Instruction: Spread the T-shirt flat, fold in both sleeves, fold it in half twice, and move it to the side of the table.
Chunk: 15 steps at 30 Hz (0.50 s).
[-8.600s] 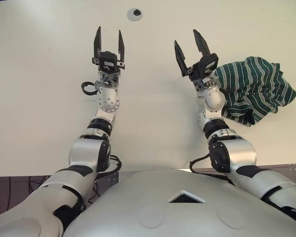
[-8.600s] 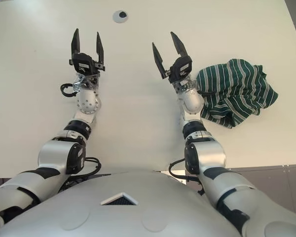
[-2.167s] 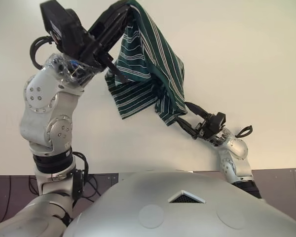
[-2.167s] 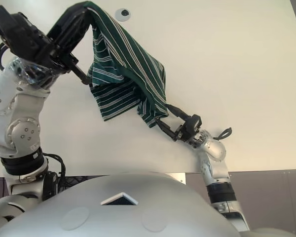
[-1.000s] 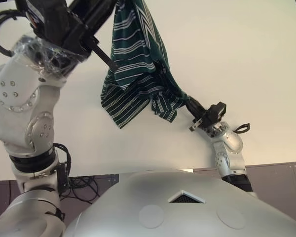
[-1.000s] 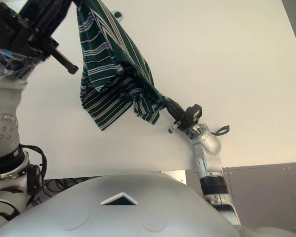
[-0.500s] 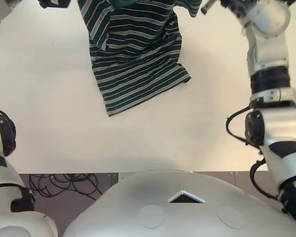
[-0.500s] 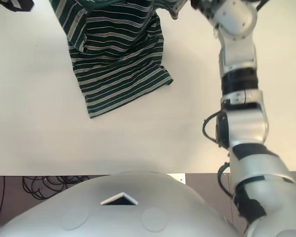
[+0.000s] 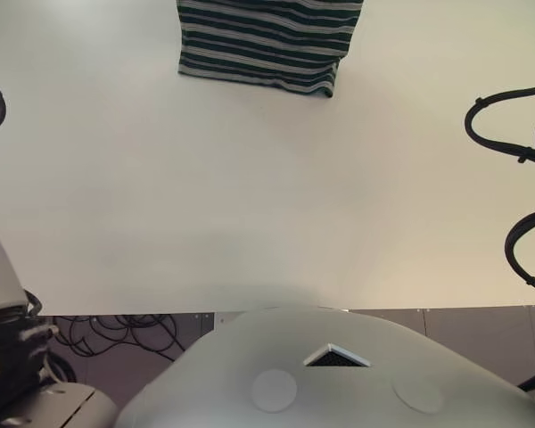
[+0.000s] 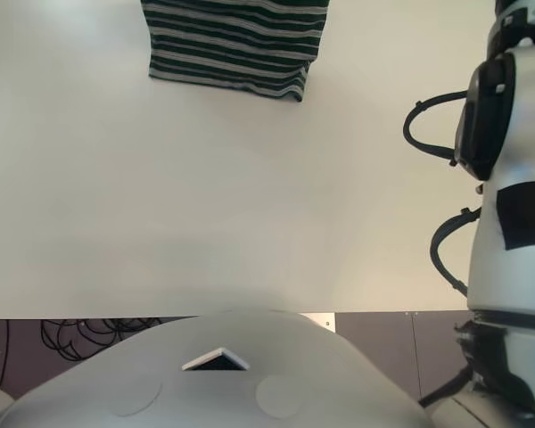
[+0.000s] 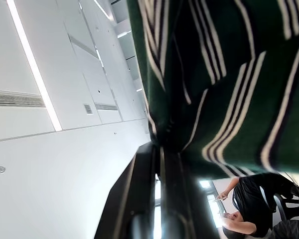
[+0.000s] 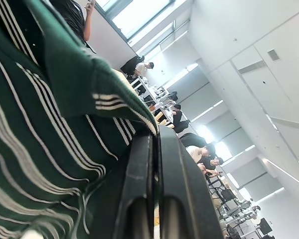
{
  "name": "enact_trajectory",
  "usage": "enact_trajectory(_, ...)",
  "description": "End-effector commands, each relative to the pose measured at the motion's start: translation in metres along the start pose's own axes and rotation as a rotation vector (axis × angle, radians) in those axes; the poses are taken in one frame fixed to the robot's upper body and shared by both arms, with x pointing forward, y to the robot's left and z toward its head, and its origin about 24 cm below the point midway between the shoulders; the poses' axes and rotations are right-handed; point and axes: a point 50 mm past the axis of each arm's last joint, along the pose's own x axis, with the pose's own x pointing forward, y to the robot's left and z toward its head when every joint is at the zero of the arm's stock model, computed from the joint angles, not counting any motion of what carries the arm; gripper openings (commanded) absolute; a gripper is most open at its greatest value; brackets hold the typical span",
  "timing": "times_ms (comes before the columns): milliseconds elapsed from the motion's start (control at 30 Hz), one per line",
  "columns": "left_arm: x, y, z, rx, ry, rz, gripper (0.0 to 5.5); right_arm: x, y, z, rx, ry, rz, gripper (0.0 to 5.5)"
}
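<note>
Over on the left, clamping the left gripper [image 11: 157, 147] tight on a fold of green striped T-shirt [image 9: 267, 40]. Centre: dangling over the far part of the table [image 9: 250, 196], hem down low. On the right, pinching cloth between the closed fingers of the right gripper [image 12: 152, 133].

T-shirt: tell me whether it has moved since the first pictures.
Yes. Then bunched at the right of the table, the T-shirt now hangs spread with its hem over the far middle: leftward and farther from the table's near edge.
</note>
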Motion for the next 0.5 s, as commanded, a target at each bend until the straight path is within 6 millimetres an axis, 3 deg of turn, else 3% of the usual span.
enact_trajectory(33, -0.001, 0.024, -0.008, 0.018, 0.066, 0.068, 0.0, 0.001, -0.022, 0.017, -0.029, -0.016, -0.064, 0.02)
enact_trajectory(333, -0.005, 0.038, -0.013, -0.036, 0.085, 0.162, 0.0, -0.003, -0.042, 0.032, -0.044, -0.095, -0.149, 0.02)
enact_trajectory(500, -0.011, 0.02, -0.015, -0.157, 0.017, 0.12, 0.0, -0.007, -0.042, 0.041, -0.039, -0.213, -0.089, 0.02)
